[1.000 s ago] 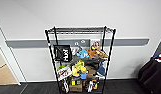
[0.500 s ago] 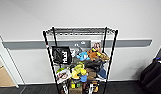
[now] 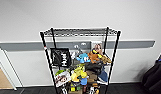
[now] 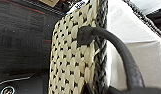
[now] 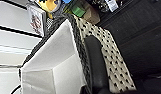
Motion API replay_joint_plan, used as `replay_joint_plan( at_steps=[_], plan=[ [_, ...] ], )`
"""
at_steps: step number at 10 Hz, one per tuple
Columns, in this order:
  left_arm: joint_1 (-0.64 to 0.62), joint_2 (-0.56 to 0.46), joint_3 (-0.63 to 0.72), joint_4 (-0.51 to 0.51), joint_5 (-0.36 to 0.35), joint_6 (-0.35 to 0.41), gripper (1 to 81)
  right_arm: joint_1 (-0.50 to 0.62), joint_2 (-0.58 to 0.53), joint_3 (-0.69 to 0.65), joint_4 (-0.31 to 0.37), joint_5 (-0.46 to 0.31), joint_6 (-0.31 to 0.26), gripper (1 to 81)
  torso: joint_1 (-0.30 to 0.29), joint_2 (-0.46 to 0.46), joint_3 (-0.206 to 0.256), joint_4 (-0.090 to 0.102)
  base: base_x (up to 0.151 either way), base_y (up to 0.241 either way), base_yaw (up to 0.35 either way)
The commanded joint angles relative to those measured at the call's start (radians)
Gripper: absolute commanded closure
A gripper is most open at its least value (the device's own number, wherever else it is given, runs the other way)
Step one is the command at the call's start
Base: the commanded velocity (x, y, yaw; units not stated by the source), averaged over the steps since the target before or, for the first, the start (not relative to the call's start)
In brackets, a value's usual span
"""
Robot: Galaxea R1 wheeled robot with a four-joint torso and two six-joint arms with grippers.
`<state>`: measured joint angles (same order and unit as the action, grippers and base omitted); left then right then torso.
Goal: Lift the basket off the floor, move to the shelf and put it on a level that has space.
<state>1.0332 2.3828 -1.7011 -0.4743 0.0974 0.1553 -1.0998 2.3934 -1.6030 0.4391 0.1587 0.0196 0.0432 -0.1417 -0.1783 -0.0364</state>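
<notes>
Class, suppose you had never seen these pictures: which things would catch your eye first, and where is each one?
First, the tall black shelf standing against the pale wall, its lower tiers crowded with bright toys while its top level is bare. Next, in the wrist views, the woven basket seen very close, with its white lining and a dark loop handle, above dark carpet floor.

The shelf (image 3: 79, 60) is cut off at the head view's bottom edge, so its feet and lowest tier cannot be seen. The toys and boxes on its lower tiers are blurred, hard to tell apart. A dark bag (image 3: 154, 77) is cropped at the right edge. In both wrist views the basket (image 4: 71, 55) runs past the picture's edges, and each gripper is closed on a dark loop handle (image 5: 96, 65).
</notes>
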Motion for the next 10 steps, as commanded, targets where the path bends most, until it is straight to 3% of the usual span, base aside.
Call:
replay_joint_plan(
  at_steps=[1, 10],
  plan=[
    [-0.104, -0.028, 0.049, 0.008, 0.047, 0.012, 81.1, 0.096, -0.034, 0.043, 0.012, -0.033, 0.013, 81.1, 0.000, 0.000, 0.000, 0.000, 0.117, 0.000, 0.000],
    [-0.106, -0.034, 0.057, 0.008, 0.047, 0.012, 81.1, 0.102, -0.035, 0.057, 0.012, -0.033, 0.013, 81.1, 0.000, 0.000, 0.000, 0.000, 0.117, 0.000, 0.000]
  ],
)
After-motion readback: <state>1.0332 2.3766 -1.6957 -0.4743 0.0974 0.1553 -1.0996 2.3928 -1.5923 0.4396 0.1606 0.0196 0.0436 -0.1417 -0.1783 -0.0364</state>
